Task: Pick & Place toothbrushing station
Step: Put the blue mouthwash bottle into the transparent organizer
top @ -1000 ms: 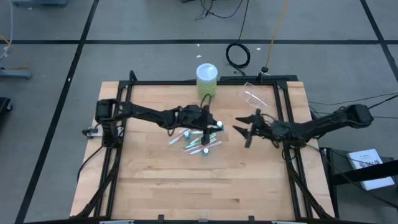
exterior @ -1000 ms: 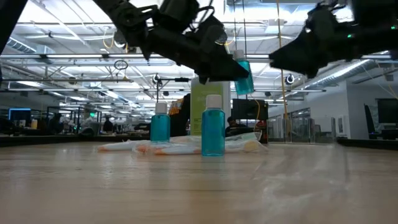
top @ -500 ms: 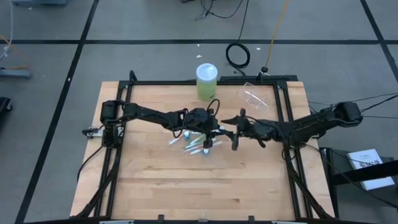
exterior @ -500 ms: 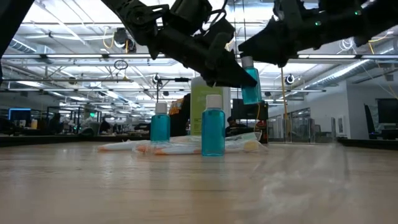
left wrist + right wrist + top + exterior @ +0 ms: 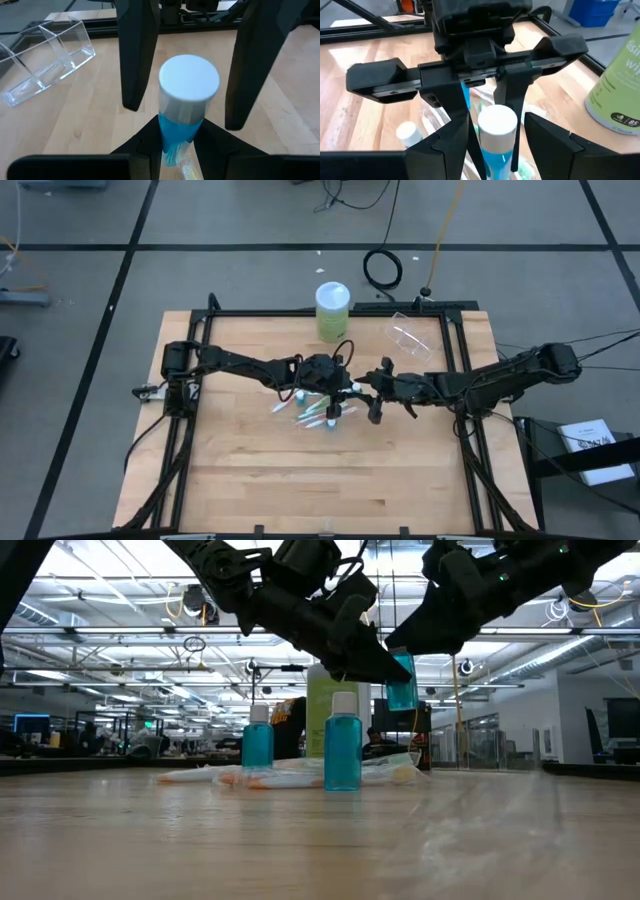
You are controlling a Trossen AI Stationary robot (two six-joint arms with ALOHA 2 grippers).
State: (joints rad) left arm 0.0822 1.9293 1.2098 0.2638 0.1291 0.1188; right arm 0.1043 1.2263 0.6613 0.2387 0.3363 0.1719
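A small teal tube with a white cap (image 5: 189,82) hangs above the table, and my left gripper (image 5: 346,388) is shut on it. My right gripper (image 5: 372,393) is open. Its two fingers (image 5: 135,55) stand either side of the cap with a gap on each side. Two more teal tubes (image 5: 342,745) (image 5: 257,738) stand upright on the table among thin toothbrushes (image 5: 315,409) that lie flat. The clear plastic divided tray (image 5: 408,337) lies at the table's far right. My left gripper pinches the tube's teal body (image 5: 175,131) just under the cap between its two fingers. The fingers slant down from the table's left side. The tube sits about upright, cap up, lifted clear of the table (image 5: 401,688).
A lime-green cylinder with a white lid (image 5: 332,310) stands at the table's far edge behind the tubes. A black frame (image 5: 455,360) runs around the tabletop. Bare wood lies toward the near edge (image 5: 320,480).
My right gripper has gone toward the table's left, up to the held tube, and tipped more level. Its fingers now stand around the tube's cap. The tube stays in my left gripper, clear of the table.
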